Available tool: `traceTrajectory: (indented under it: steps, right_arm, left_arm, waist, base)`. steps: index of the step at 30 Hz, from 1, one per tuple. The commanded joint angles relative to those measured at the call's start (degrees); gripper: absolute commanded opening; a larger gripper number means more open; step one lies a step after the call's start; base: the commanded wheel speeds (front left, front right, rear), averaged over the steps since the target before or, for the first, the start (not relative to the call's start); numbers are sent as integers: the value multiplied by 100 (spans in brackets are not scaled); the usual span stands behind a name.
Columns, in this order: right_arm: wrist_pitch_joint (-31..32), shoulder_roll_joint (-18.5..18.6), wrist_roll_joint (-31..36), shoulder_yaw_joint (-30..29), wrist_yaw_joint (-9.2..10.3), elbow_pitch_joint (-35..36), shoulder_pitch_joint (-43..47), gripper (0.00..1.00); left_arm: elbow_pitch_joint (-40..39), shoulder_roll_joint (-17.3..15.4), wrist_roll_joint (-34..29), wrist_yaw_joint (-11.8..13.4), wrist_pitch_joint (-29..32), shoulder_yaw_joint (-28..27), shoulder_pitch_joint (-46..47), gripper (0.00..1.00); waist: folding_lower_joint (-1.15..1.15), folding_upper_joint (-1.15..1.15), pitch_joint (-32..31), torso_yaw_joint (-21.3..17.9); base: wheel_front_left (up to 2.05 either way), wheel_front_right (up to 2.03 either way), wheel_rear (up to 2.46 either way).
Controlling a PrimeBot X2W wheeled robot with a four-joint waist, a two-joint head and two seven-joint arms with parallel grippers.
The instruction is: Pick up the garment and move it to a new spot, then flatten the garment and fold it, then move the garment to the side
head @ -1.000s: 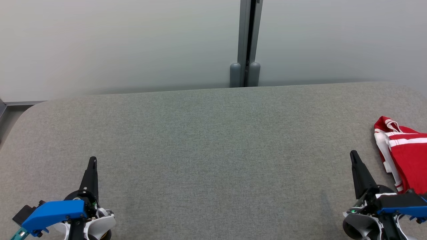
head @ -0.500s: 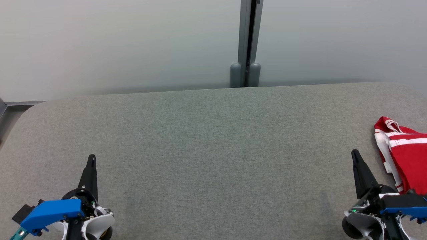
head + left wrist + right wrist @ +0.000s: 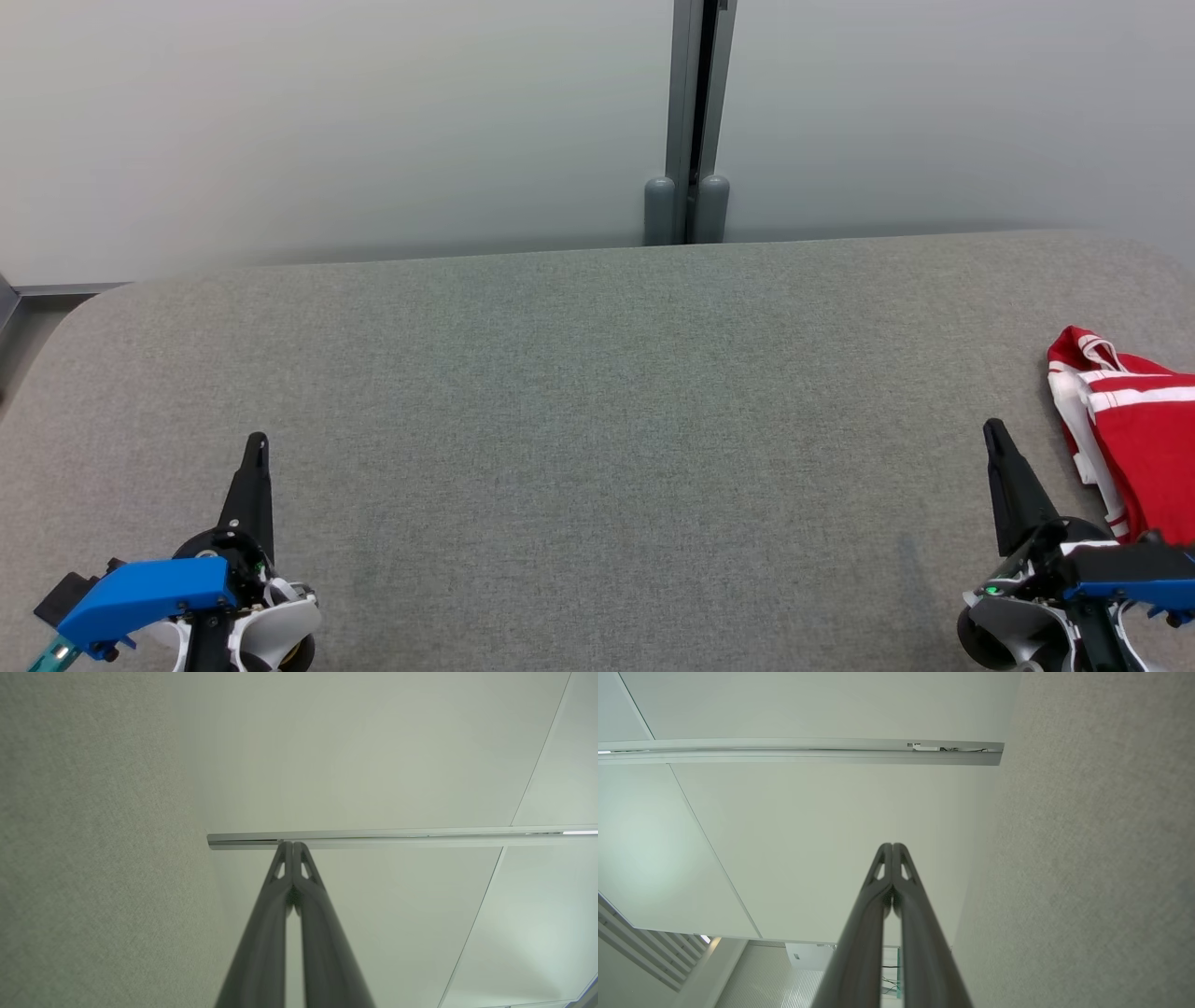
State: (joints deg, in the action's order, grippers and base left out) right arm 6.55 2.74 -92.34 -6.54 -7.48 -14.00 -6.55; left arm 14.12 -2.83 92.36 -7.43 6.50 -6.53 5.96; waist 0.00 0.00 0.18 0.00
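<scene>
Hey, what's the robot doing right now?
Nothing is being handled right now. The red and white garment lies folded at the right edge of the grey table. The robot's left hand and right hand are both shut and empty, pointing forward. The right hand is nearer the garment.

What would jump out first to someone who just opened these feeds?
The folded red garment with white stripes stands out, lying at the right edge of the broad grey fabric-covered table. Next come the two dark, pointed grippers low in the head view, the left gripper and the right gripper. Both are shut and hold nothing, and the right one is close beside the garment.
</scene>
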Motion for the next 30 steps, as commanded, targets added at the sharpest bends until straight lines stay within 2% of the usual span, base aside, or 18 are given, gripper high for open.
traceTrajectory:
  steps: [1,30]
  right_arm:
    - [17,25,-16,-12,-2,22,71,0]
    - [17,25,-16,-11,-2,22,70,0]
  left_arm:
    - [-26,-9,14,-20,23,-11,55,0]
    - [-26,-8,14,-20,23,-11,55,0]
  waist:
    - [0,0,0,0]
    - [0,0,0,0]
  base:
    - [0,0,0]
    - [0,0,0]
